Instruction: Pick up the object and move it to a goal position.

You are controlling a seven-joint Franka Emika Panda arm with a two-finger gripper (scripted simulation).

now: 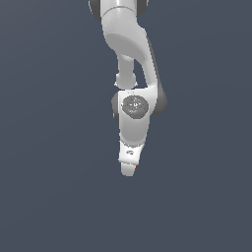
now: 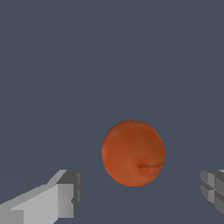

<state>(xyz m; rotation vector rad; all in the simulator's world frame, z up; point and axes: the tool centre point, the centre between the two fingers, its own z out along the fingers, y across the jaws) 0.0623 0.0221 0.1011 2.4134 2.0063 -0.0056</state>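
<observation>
The object, a round reddish-orange ball (image 2: pixel 133 153) with a faintly mottled skin, fills the middle of the wrist view. My gripper (image 2: pixel 141 192) is open, its grey pads (image 2: pixel 72 192) standing wide on either side of the ball without touching it. The ball sits a little beyond the line between the fingertips. In the exterior view the white gripper (image 1: pixel 129 170) points down at the floor and hides nearly all of the ball; only a tiny orange speck (image 1: pixel 136 167) shows at its edge.
A plain dark grey-blue surface (image 1: pixel 49 197) lies all around. The white arm (image 1: pixel 130 54) comes down from the top of the exterior view.
</observation>
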